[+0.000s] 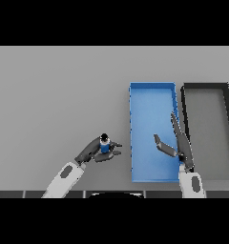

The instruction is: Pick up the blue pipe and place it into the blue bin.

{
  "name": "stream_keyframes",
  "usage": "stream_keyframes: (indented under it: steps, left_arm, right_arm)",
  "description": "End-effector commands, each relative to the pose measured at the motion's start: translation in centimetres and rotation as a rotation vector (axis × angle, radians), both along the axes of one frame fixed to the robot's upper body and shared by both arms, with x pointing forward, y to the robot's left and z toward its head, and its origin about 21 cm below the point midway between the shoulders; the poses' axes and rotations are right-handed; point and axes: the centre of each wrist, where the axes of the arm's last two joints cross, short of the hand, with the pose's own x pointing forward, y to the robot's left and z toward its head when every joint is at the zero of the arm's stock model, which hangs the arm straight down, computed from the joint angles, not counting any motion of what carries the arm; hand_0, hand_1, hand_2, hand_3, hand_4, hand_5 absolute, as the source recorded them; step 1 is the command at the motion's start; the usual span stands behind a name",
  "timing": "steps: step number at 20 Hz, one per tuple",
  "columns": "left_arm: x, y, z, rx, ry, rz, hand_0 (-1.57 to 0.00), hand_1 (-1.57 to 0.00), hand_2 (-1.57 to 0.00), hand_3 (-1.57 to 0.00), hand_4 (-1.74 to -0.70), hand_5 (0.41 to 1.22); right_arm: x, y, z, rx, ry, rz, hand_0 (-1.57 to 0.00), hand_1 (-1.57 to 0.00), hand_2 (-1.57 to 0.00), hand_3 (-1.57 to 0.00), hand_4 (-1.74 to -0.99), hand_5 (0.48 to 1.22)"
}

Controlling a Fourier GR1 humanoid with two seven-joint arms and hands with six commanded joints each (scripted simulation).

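Right hand (179, 145), nearest the viewer, hovers over the blue bin (152, 90) with fingers straight and thumb spread. Left hand (95, 151) has its fingers curled round the blue pipe (105, 145), standing upright on the grey table (59, 90), left of the bin. Black bin (205, 86) adjoins the blue one's right side.

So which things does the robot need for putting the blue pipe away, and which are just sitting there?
Needed for the job:
- blue pipe, held in the left hand
- blue bin, where the pipe goes

Just there:
- dark bin, right of the blue one
- right hand, open over the blue bin's right side, holding nothing
- grey table
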Motion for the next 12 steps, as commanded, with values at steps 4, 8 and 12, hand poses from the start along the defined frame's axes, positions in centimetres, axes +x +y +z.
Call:
stream_keyframes:
  steps: [4,8,12]
  left_arm:
    - [0.8,-0.8,2.1,-0.061,-0.081,0.006,-1.49,-1.5,-1.51,-1.51,-1.47,1.194]
    - [1.1,-1.4,4.4,-0.115,-0.134,-0.021,-1.54,-1.54,-1.55,-1.55,-1.47,1.21]
    - [1.6,-2.7,7.5,-0.132,-0.183,-0.085,-1.56,-1.56,-1.56,-1.56,-1.47,1.217]
  right_arm:
    - [0.3,-0.3,0.2,0.006,-0.004,0.003,0.0,0.0,0.0,0.0,-1.225,0.63]
    - [0.4,-0.3,-0.1,-0.03,-0.002,-0.013,0.0,0.0,0.0,0.0,-1.213,0.639]
    - [0.4,-0.3,-0.1,-0.042,-0.011,0.006,0.0,0.0,0.0,0.0,-1.176,0.643]
